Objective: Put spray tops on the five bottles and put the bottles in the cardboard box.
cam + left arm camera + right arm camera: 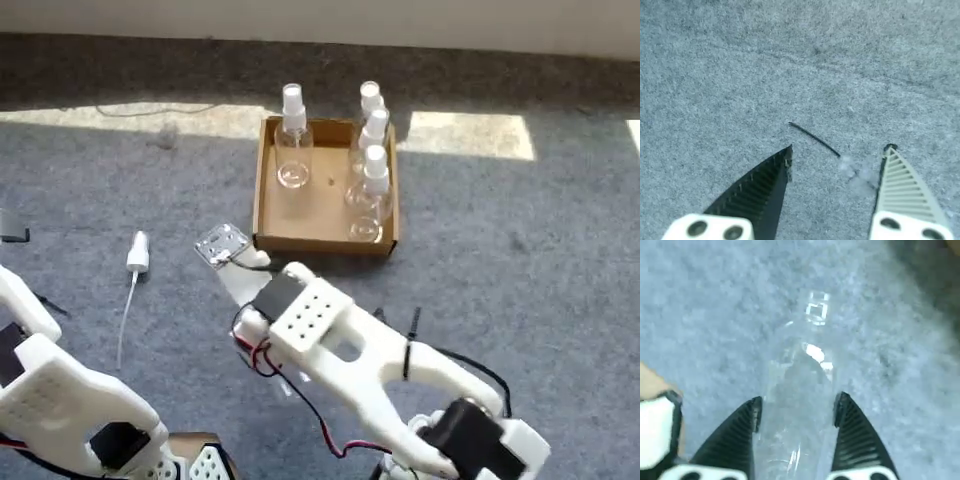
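1. High view: four capped bottles are seen standing in the cardboard box, one at its left side and three along its right side. A fifth, uncapped clear bottle is seen well in front of the box, at the end of the right arm. A loose spray top is laid on the grey carpet, left of that bottle and apart from it. The left arm is placed at the near left.
2. Left wrist view: the left gripper is held above the carpet with its jaws wide apart. A thin black strand is seen on the carpet by the tips.
3. Right wrist view: the jaws of the right gripper are clamped on both sides of the clear bottle.
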### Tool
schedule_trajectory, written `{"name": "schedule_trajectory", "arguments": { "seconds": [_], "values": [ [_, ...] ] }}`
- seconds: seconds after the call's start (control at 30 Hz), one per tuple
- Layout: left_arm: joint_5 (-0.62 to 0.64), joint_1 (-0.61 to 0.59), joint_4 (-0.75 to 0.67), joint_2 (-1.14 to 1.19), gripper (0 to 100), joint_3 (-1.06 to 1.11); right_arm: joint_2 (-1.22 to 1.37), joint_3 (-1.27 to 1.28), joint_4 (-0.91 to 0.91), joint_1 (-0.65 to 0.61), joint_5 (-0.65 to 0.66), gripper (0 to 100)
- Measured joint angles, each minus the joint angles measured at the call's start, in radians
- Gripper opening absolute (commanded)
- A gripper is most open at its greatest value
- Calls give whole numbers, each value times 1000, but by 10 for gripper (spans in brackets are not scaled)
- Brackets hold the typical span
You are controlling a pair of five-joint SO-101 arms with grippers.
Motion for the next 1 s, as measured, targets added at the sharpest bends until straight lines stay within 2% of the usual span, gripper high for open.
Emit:
{"name": "schedule_trajectory", "arguments": {
  "seconds": [0.13,0.3,0.43,0.53,0.7,0.9,1.0],
  "values": [
    [0,2,0,0,267,0,-256,0,161,206,213,4],
    [0,32,46,0,267,-32,-463,0,187,643,356,4],
    [0,83,138,0,267,-92,-431,11,63,1016,457,4],
    [2,135,219,0,267,-127,-310,11,-51,1206,471,4],
    [18,230,321,0,267,-133,0,11,-198,1321,473,9],
    [69,301,339,0,267,-126,288,-44,-299,1335,473,11],
    [68,333,339,-12,267,-51,371,-123,-307,1336,491,19]
  ]
}}
